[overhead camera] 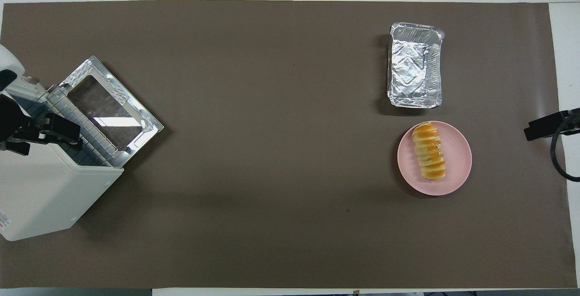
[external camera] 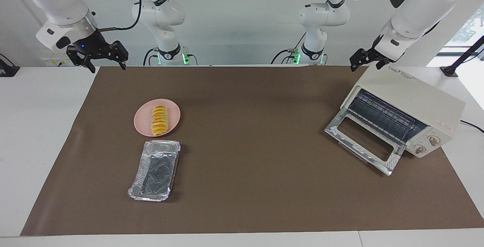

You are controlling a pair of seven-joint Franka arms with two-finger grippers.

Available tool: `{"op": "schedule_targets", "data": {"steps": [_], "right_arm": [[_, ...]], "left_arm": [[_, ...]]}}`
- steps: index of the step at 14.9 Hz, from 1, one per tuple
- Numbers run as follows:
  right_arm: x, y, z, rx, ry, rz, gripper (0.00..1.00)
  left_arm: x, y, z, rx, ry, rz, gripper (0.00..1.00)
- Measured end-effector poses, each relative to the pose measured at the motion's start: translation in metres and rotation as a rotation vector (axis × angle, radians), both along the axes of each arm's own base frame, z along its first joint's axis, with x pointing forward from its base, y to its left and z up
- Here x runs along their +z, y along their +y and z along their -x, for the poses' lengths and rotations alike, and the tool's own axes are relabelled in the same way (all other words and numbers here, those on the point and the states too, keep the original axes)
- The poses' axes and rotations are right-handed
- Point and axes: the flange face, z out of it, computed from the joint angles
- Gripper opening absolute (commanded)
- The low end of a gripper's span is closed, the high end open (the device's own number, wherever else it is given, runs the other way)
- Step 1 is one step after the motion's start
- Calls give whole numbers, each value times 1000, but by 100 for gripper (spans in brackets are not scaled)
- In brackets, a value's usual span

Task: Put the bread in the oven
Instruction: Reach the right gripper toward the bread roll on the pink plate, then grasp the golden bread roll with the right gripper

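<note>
The bread [external camera: 159, 120], a ridged yellow-orange loaf, lies on a round pink plate [external camera: 143, 122] toward the right arm's end of the table; it also shows in the overhead view [overhead camera: 429, 151]. The cream-white oven [external camera: 416, 95] stands at the left arm's end, its glass door [external camera: 363, 141] dropped open and its wire rack [external camera: 382, 116] bare. My right gripper [external camera: 106, 66] is open and empty, up over the mat's right end, apart from the plate. My left gripper [external camera: 365, 65] is open and empty, over the oven's top edge [overhead camera: 43, 135].
A crinkled silver foil tray [external camera: 155, 170] lies empty just farther from the robots than the pink plate. A brown mat [external camera: 249, 133] covers the table between the plate and the oven. The oven stands at an angle, its open door facing the middle of the mat.
</note>
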Motion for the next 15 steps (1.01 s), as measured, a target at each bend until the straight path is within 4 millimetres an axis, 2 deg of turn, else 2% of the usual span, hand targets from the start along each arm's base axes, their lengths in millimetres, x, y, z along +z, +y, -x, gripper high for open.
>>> {"op": "schedule_targets", "data": {"steps": [6, 9, 11, 15], "right_arm": [[0, 0, 0, 1, 0, 0, 100], [-14, 8, -2, 16, -12, 1, 100], [-41, 26, 2, 50, -28, 2, 100], [-122, 72, 23, 81, -57, 8, 100]], "left_arm": [[0, 0, 0, 0, 0, 0, 100], [0, 0, 0, 0, 0, 0, 100], [0, 0, 0, 0, 0, 0, 100], [0, 0, 0, 0, 0, 0, 100]]}}
